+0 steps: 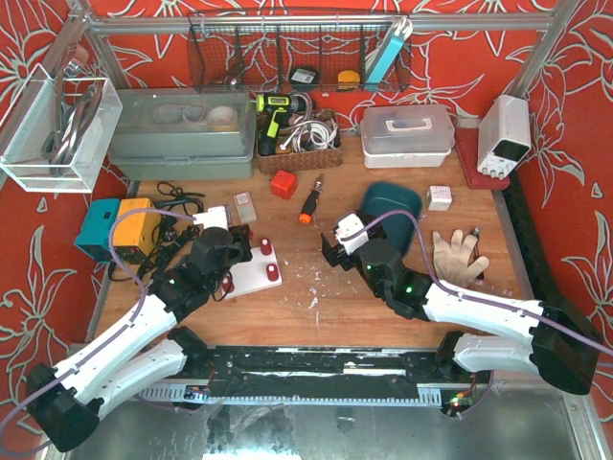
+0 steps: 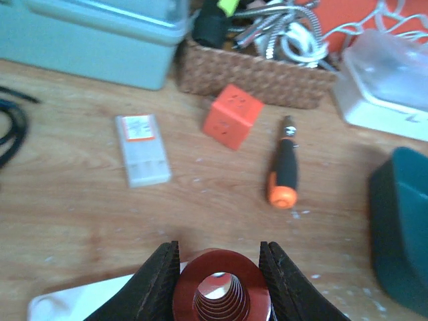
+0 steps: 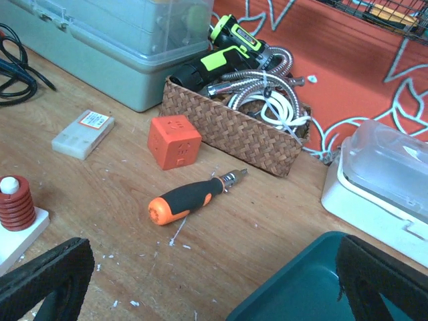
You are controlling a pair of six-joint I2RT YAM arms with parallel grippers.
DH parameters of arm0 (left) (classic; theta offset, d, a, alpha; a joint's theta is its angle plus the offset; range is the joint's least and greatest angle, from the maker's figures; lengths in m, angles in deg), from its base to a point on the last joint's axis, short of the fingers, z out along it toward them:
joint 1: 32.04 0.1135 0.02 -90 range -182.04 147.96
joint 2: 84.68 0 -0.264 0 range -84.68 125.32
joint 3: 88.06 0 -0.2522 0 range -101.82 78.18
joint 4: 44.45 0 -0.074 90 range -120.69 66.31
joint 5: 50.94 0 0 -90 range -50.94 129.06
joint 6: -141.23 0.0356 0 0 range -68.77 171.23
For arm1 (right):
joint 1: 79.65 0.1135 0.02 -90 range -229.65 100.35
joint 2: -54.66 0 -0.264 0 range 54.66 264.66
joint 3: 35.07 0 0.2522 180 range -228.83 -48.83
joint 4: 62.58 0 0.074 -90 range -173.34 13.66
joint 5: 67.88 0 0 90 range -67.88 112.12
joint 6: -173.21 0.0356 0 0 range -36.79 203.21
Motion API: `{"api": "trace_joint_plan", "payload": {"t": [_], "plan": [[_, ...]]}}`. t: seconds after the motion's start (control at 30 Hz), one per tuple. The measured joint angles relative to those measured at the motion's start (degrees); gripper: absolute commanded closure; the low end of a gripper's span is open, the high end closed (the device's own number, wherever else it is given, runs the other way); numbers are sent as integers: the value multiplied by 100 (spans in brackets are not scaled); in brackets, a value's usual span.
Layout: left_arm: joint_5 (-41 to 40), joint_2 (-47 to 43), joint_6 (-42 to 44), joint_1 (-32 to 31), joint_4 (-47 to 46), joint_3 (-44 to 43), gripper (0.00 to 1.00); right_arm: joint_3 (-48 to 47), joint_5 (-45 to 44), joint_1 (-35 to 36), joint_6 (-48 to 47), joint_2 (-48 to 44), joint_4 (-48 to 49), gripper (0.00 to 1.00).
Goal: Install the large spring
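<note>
In the left wrist view my left gripper (image 2: 219, 259) is shut on the large spring (image 2: 200, 284), a red coil with a wide top flange. It is seen end-on from above, one black finger against each side. A corner of the white peg board (image 2: 73, 304) shows below and to its left. From above, the left gripper (image 1: 253, 250) sits at the board's (image 1: 251, 278) far corner, on that spring (image 1: 265, 246). My right gripper (image 1: 331, 251) hovers to the board's right, wide open and empty. Its fingers (image 3: 47, 274) frame bare wood.
Three more red springs (image 1: 273, 272) (image 1: 228, 285) stand on the board; the right wrist view shows one on a white peg (image 3: 15, 200). An orange-black screwdriver (image 3: 190, 197), orange cube (image 3: 174, 142), wicker basket (image 3: 234, 130) and teal bin (image 3: 321, 287) lie ahead. A glove (image 1: 458, 255) lies right.
</note>
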Motion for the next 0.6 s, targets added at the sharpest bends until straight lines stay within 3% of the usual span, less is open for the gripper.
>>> {"api": "trace_joint_plan", "payload": {"t": [0.2, 0.6], "plan": [[-802, 367, -249, 109, 498, -2, 100, 0, -125, -9, 33, 37, -35, 1], [-1488, 1016, -1202, 472, 702, 7, 100, 0, -133, -9, 42, 39, -42, 1]]}}
